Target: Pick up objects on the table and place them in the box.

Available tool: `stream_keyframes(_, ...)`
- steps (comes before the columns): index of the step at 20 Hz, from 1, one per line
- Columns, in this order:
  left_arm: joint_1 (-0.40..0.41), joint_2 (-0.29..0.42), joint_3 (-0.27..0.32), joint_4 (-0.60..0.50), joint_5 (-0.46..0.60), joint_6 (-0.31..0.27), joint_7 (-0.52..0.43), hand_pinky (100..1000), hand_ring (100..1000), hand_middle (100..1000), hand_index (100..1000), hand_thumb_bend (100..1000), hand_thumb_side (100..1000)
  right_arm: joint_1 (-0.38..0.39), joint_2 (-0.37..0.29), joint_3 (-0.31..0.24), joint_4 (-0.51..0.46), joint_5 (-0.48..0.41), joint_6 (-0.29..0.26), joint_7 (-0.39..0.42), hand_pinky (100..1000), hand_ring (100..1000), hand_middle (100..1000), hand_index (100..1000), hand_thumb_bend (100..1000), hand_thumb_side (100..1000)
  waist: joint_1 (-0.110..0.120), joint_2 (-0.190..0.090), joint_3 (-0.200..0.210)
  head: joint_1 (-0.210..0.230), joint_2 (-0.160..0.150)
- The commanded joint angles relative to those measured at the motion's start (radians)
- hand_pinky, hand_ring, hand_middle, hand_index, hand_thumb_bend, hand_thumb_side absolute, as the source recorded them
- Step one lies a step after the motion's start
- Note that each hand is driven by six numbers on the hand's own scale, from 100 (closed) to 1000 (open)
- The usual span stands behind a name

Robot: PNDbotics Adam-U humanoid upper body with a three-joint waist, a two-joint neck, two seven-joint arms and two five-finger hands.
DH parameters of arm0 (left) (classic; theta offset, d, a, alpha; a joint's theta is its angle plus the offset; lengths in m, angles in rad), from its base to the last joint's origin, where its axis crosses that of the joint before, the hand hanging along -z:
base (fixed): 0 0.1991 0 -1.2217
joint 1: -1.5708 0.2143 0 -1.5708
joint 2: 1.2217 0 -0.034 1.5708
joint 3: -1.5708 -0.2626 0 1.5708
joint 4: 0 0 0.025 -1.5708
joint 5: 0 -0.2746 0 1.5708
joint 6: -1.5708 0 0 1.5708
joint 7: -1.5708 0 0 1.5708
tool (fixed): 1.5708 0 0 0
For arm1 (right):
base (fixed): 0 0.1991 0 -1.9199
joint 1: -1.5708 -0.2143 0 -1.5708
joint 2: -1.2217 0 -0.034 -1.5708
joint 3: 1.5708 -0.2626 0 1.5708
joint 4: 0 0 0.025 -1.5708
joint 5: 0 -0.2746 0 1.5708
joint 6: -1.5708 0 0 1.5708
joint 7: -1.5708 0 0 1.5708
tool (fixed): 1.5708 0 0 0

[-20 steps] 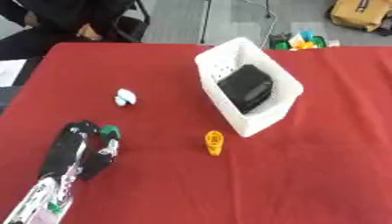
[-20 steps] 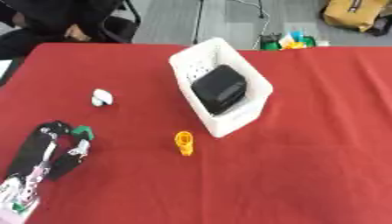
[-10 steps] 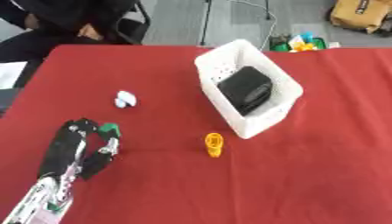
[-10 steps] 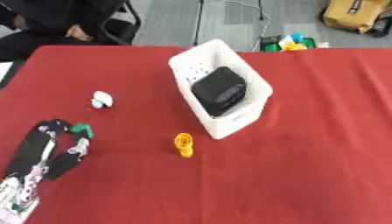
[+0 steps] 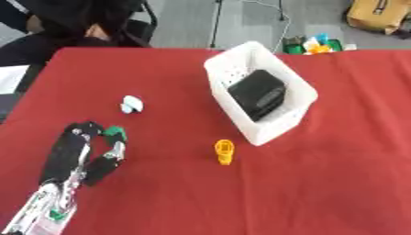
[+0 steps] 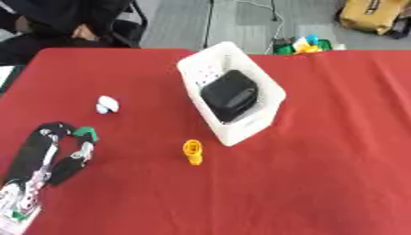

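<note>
Since the earlier frames the left hand [image 5: 84, 153] has hardly moved along the worktop [image 5: 337, 183]; it remains near the left edge toward the near-left corner, and the whole scene sits slightly shifted, which reads as head tilt. Its fingers [image 5: 74, 137] curl toward the thumb and pinch a small green object [image 5: 115, 133] at their tips. The right hand shows in neither view.

A small white-and-pale-blue object [image 5: 131, 104] lies on the red cloth beyond the hand, toward the far-left part of the worktop, apart from the fingers. A small orange object [image 5: 224, 151] stands near the middle, just beside the near corner of the white box [image 5: 298, 121] but not touching it. The box sits askew toward the far edge and holds a black object [image 5: 257, 94]. Between the hand and the box the white-and-pale-blue and orange objects stand close to the path.
</note>
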State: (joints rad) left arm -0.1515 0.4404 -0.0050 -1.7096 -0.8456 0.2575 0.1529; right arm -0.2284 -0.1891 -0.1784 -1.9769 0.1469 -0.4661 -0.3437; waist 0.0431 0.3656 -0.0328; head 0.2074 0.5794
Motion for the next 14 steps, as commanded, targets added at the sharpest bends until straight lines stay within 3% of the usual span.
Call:
stream_keyframes(1,-0.016,0.041,0.012,-0.026,0.0,0.003,0.003,1000,811,696,620,100,864,-0.008,-0.012,-0.003,-0.023,-0.007,-0.001,0.0,760,772,643,731,100,1000,0.002,-0.022,0.001,-0.001,-0.008)
stream_keyframes(14,-0.076,0.075,0.001,-0.057,0.018,0.003,-0.007,1000,805,688,612,100,835,-0.006,-0.016,-0.002,-0.023,-0.012,0.003,0.001,763,774,644,732,100,1000,0.009,-0.031,0.001,0.001,-0.002)
